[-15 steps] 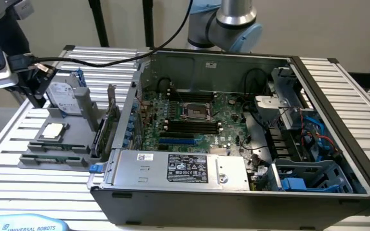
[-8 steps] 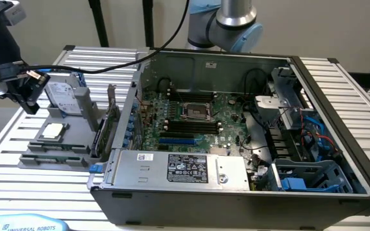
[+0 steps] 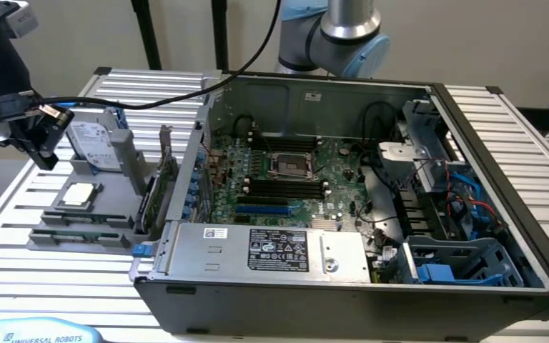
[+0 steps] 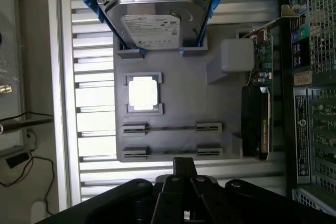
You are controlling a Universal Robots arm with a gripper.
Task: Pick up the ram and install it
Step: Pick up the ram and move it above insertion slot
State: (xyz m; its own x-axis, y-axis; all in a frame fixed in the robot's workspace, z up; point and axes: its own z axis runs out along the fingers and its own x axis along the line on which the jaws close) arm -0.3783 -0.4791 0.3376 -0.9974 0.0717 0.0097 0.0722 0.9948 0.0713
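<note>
Two thin green ram sticks stand on edge in the clips of a grey fixture (image 4: 178, 87) beside the computer case: one ram stick (image 4: 171, 128) and a second (image 4: 171, 151) closer to my fingers. In the exterior view the ram (image 3: 76, 219) lies low at the left, in front of the CPU. My gripper (image 4: 184, 165) hangs above the fixture, short of the sticks, fingers shut together with nothing between them. The exterior view has the gripper (image 3: 43, 153) high at the far left, over the fixture's edge. The black memory slots (image 3: 284, 187) sit in the open case's motherboard.
On the fixture stand a hard drive (image 4: 157, 22) in a blue bracket, a CPU (image 4: 143, 93) and an upright expansion card (image 4: 258, 124) next to the case wall. The open case (image 3: 351, 214) holds a power supply (image 3: 274, 250) and drive cages (image 3: 456, 261). The table is slatted metal.
</note>
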